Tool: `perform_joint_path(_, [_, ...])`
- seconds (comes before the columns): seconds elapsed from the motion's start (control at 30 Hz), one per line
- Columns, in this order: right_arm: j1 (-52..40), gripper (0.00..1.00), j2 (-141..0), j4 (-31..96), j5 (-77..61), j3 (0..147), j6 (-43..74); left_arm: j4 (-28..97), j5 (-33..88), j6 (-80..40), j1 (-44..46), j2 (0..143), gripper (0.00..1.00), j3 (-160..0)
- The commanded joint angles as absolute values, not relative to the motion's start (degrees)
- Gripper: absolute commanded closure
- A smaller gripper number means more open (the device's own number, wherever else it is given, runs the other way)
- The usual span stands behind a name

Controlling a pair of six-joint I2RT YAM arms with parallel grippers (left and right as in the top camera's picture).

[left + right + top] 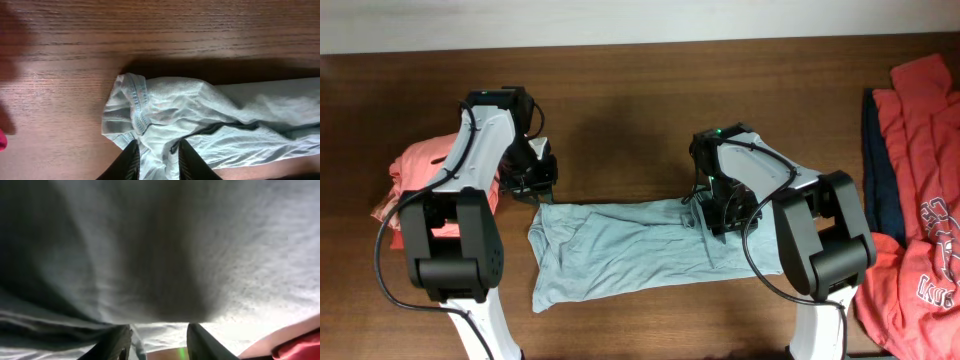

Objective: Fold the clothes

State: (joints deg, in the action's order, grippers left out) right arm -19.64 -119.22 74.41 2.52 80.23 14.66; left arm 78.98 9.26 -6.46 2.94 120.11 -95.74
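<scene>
Robotics laboratory workstation. A left arm and a right arm, black and white with exposed cables, stand at the near edge of a dark wood-grain bench. A plain pale wall runs behind. Test material lies on the bench: a coral T-shirt heap, a coral-and-navy heap and a pale grey-blue T-shirt.

coral-red shirts cropped, navy shirt mostly buried

The only writing that I can find is a white print of curved letters on the coral-red T-shirt at the right edge of the overhead view, and it is too small and crumpled to be read.
</scene>
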Motion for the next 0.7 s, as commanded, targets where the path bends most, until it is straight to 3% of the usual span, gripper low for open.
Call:
perform_joint_path(0.0, [-19.86, 0.64, -119.44, 74.59, 1.19, 80.16, 13.89, 78.85, 9.87, -5.93, 3.01, 119.22, 0.74, -96.71])
perform_joint_path(0.2, [-19.9, 0.64, -118.21, 76.23, -6.26, 82.63, 10.2, 78.85, 9.82, -5.93, 3.01, 119.22, 0.74, -96.71])
perform_joint_path(0.47, [-20.97, 0.63, -118.21, 76.44, -27.22, 83.24, -5.28, 78.96, 9.67, -5.93, 3.01, 119.22, 0.74, -96.71])
perform_joint_path(0.67, [-20.93, 0.64, -117.93, 77.19, -27.7, 83.37, -7.27, 79.09, 9.67, -5.93, 3.11, 119.22, 0.74, -96.71])
